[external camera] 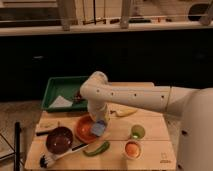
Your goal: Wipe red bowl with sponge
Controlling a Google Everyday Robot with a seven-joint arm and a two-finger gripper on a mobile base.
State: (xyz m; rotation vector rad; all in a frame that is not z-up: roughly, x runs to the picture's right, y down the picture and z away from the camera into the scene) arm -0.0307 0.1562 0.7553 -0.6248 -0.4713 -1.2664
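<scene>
While the tool (98,124) clasped the soft sponge (99,130) above the red bowl (83,129), near its right rim, that glossy bowl looked liable to slide.

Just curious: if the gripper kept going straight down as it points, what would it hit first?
Probably the round orange-red bowl: the gripper hangs over its right side, holding the small blue-grey sponge.

Gripper (99,123) over orange-red bowl (83,131), blue-grey sponge (98,130), green tray (59,85), white arm (135,98)
</scene>
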